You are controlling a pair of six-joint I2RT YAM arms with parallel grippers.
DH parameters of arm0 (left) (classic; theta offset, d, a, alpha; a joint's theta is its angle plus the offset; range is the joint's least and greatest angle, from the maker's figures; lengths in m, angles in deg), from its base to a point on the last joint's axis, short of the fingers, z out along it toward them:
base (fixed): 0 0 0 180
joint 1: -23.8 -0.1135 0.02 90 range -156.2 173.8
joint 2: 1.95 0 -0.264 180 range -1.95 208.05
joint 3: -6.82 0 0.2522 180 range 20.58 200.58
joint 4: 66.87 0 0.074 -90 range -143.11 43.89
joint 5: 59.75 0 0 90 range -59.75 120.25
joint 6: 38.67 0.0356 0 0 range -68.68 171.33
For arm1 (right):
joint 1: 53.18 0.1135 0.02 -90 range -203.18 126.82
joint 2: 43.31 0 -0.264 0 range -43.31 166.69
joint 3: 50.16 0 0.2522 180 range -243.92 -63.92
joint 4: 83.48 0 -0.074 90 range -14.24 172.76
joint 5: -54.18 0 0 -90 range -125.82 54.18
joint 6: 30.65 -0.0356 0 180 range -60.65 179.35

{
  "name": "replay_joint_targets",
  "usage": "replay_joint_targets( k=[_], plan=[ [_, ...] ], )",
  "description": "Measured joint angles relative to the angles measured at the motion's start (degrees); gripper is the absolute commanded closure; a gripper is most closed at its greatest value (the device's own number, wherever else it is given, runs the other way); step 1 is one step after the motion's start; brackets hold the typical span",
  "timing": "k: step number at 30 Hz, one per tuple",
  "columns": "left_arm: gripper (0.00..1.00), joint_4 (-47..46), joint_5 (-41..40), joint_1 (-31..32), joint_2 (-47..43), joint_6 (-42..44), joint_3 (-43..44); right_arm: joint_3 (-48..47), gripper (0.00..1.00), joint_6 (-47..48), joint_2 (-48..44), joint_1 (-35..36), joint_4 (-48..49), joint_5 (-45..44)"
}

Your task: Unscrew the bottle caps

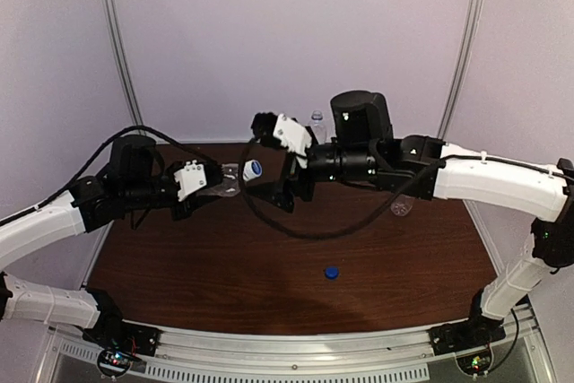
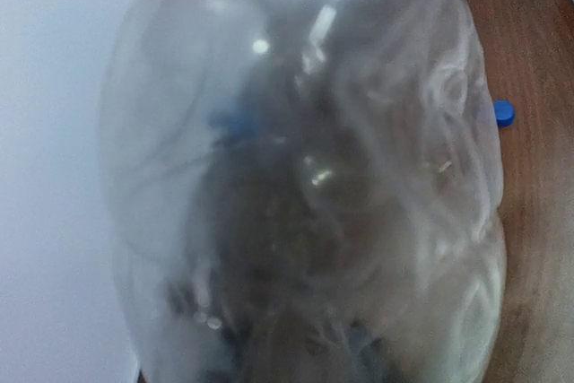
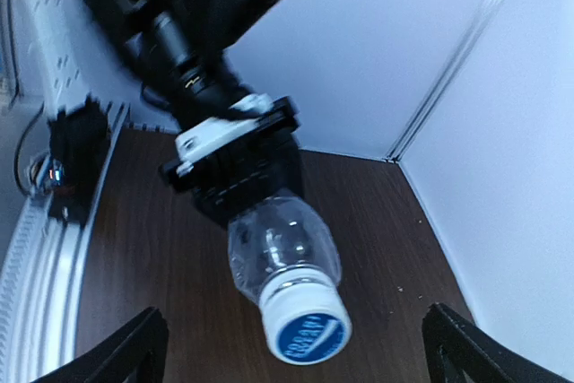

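With left fingers (image 3: pixel 235 187) clamped on the clear bottle (image 3: pixel 280 244) and right fingers (image 3: pixel 134 347) spread wide, empty, flanking its white-blue cap (image 3: pixel 309 327), centre squarely before closing to twist.

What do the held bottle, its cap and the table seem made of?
The held bottle: thin clear plastic, glossy; the background shows through, with highlights. Its cap: likely opaque plastic, white rim, blue printed top. The table: dark brown wood or wood-look laminate, cannot tell which; faint grain, slight sheen.
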Motion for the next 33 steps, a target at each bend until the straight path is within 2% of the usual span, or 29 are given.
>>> replay_joint_targets(
  k=[5,9,11,14,19,27,33],
  plan=[
    [0.78,-10.84,-8.31,0.0,-0.79,1.84,-2.69,-7.63,0.01,-29.81,2.32,-8.35,3.67,4.17],
    [0.78,-15.52,-13.0,0.0,-0.81,3.91,-3.78,-8.7,0.06,-44.35,3.65,-9.73,5.6,5.66],
    [0.78,-16.94,-14.82,0.0,-0.81,4.76,-4.09,-11.17,0.08,-47.8,5.7,-9.07,4.02,6.51],
    [0.78,-18.95,-16.85,0.0,-0.81,5.88,-4.48,-14.88,0.13,-50.64,8.72,-8.44,1.29,7.28],
    [0.78,-20.72,-18.56,0.0,-0.79,7.06,-4.57,-15.28,0.32,-52.65,10.01,-7.61,-2.38,7.87],
    [0.78,-21.84,-18.86,0.0,-0.79,8.13,-4.59,-15.28,0.55,-53.62,10.4,-7.61,-3.8,8.66],
    [0.78,-21.94,-18.86,0.0,-0.79,8.66,-4.9,-15.87,0.62,-53.53,10.97,-7.54,-3.8,9.22]
  ],
)
